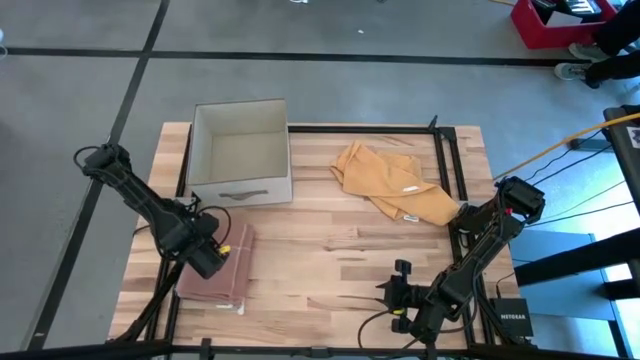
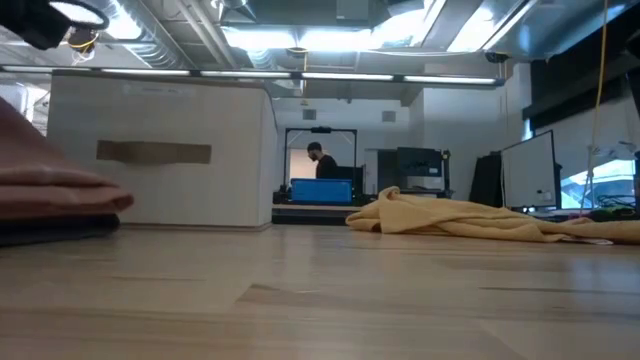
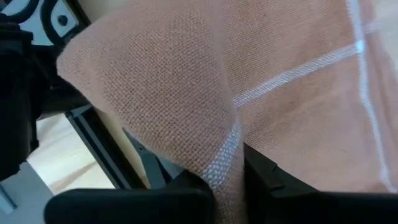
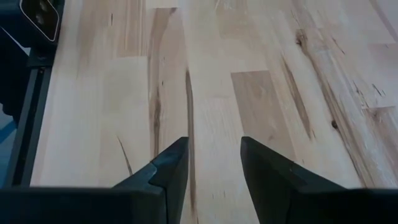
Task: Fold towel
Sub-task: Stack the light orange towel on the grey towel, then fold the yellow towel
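Note:
A reddish-brown towel (image 1: 218,275) lies folded on the table's near left part. It also shows at the left edge of the low view (image 2: 50,190). My left gripper (image 1: 212,256) stands over the towel's far end, pointing down, and is shut on it. A yellow towel (image 1: 392,184) lies crumpled on the far right of the table, and no gripper touches it. My right gripper (image 4: 214,163) hovers open over bare wood near the table's front edge (image 1: 402,292), with nothing between its fingers. My left gripper pinches the brown towel between its two fingers at an edge with a white woven stripe (image 3: 225,158). The fingers come from above, pointing down. Beside the pinch the cloth bulges in a loose fold (image 3: 143,81), and the rest spreads below onto the table. How many layers are held cannot be told.
An open grey-white box (image 1: 240,152) stands at the far left-centre, just beyond the brown towel. A black frame (image 1: 447,160) runs along the table's edges. Bare wood (image 1: 330,250) stretches across the middle between the two arms.

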Controlling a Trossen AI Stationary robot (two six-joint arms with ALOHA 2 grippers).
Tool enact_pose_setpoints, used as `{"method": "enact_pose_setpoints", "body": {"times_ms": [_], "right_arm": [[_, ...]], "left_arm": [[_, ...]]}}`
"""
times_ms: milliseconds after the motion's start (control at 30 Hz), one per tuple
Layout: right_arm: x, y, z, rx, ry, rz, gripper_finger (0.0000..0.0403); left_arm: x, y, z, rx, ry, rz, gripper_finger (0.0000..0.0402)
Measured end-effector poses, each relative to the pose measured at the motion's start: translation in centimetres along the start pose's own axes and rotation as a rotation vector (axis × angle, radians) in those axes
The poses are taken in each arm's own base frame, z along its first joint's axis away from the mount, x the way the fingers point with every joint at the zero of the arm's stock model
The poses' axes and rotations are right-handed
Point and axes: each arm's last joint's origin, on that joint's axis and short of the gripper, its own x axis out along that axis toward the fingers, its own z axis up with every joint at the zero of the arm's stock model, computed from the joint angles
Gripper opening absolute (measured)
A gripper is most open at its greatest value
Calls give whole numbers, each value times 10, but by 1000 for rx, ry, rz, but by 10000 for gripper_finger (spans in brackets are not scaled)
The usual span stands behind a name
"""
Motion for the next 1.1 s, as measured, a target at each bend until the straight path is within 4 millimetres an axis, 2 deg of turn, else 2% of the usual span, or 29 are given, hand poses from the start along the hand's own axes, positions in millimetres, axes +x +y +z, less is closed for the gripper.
{"method": "enact_pose_setpoints", "body": {"times_ms": [233, 367, 533, 667, 767, 867, 967, 1100], "right_arm": [[0, 0, 0, -1, -4, 1, 150], [0, 0, 0, 1, -5, 2, 150], [0, 0, 0, 0, -5, 2, 150], [0, 0, 1, -3, -17, -6, 150], [0, 0, 1, -7, -19, -9, 150], [0, 0, 1, -19, -22, -6, 150], [0, 1, 1, -18, -25, -5, 150], [0, 1, 2, -16, -37, -9, 149]], "left_arm": [[13, 1, -1, -23, 14, 9, 40], [13, 2, -2, -24, 38, 23, 84], [9, 9, -1, -6, 163, 54, 147], [-4, 16, 2, -52, 183, -7, 171], [-16, 13, 8, -111, 8, -165, 176], [-15, -5, 9, -38, -263, -373, 177], [4, -21, 7, 68, -380, -427, 177], [37, -36, 5, 67, -450, -436, 177]]}}
